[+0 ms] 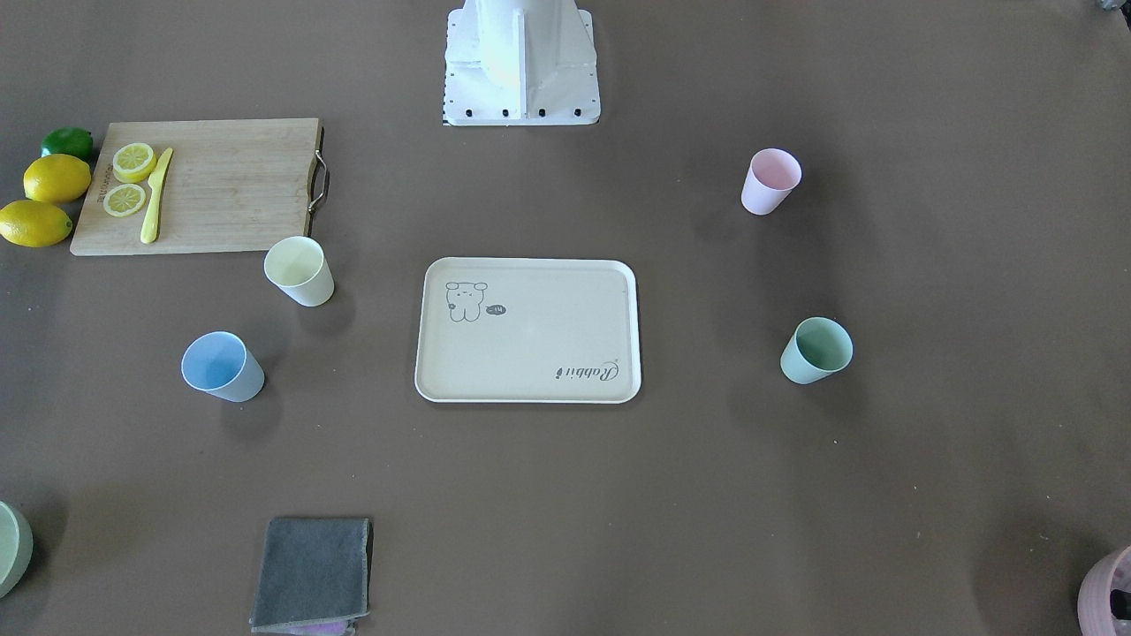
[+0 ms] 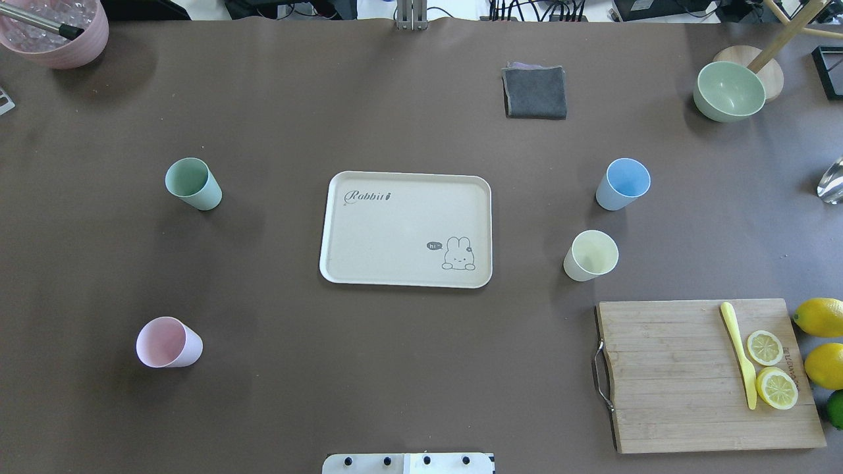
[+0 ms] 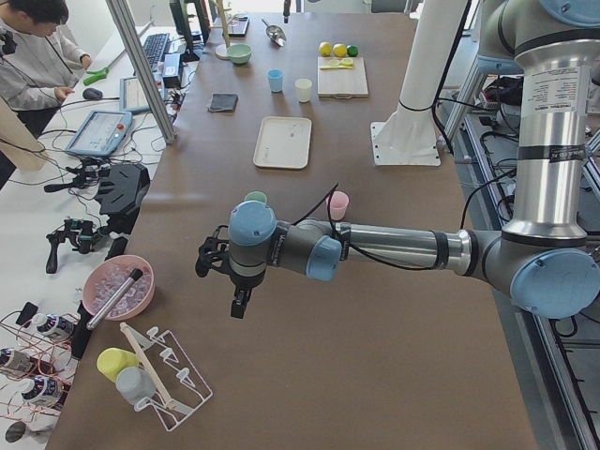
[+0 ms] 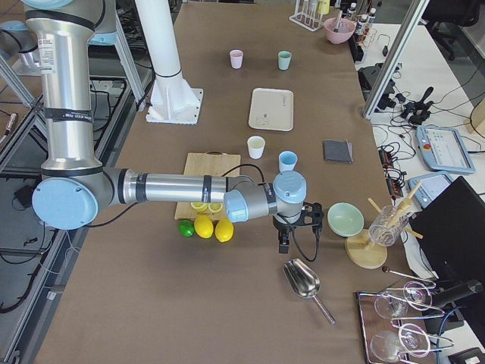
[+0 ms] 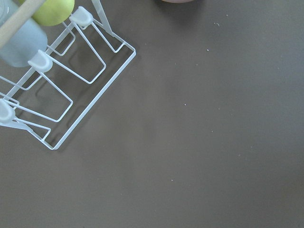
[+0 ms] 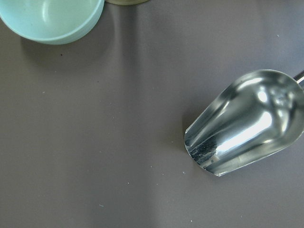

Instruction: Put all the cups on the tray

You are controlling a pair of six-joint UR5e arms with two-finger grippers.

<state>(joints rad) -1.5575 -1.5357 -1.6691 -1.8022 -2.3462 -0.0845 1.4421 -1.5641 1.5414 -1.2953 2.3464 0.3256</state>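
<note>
The cream tray with a small animal drawing and "Rabbit" script lies mid-table and holds nothing; it also shows in the front view. All the cups stand upright on the table. The mint green cup and pink cup are on my left. The light blue cup and pale yellow cup are on my right. My left gripper hangs beyond the left cups, seen only in the exterior left view. My right gripper hangs beyond the lemons, seen in the exterior right and left views. Both are open.
A bamboo cutting board with lemon slices and a yellow knife lies right of the tray, lemons beside it. A grey cloth, pale green bowl and mauve pot line the far edge. A steel scoop and wire rack lie under the wrists.
</note>
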